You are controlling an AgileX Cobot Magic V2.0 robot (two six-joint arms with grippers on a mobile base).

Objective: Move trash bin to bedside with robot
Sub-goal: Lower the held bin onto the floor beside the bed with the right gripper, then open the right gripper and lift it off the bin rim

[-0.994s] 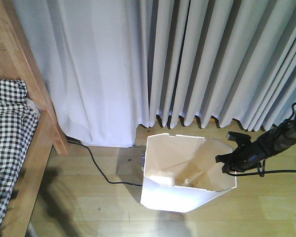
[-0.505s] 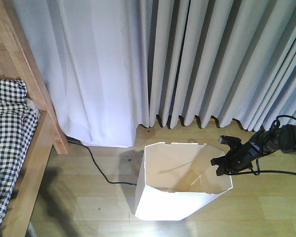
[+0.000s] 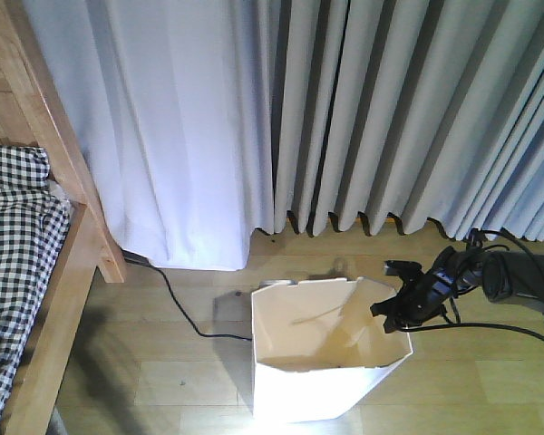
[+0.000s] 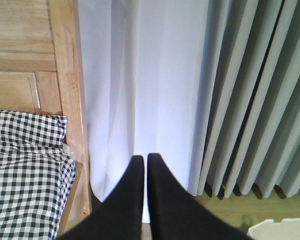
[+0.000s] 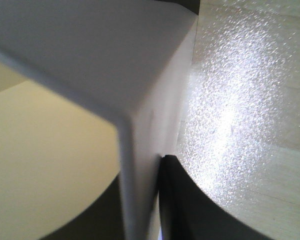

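Light-brown wooden bed (image 3: pixel 68 195), checked bedding, far left; left gripper (image 4: pixel 144 167) fingers pressed together, holding nothing; white trash bin (image 3: pixel 317 381) on wood floor (image 3: pixel 163 372) before grey curtains (image 3: pixel 363 109); right gripper (image 3: pixel 401 306) pinching bin's right rim; no legible writing

Grey pleated curtains (image 3: pixel 390 109) hang across the back of the room, their hems just above the floor (image 3: pixel 163 362). Left of them hangs a paler, whiter curtain panel (image 3: pixel 163 127), whose lower edge reaches the floor. The floor is light wood-look planking, glossy where light strikes it. A black cable (image 3: pixel 177 304) comes out from under the white panel's hem and runs over the planks, curving away from the curtains. In the left wrist view the white panel (image 4: pixel 140 80) again hangs left of the grey pleats.
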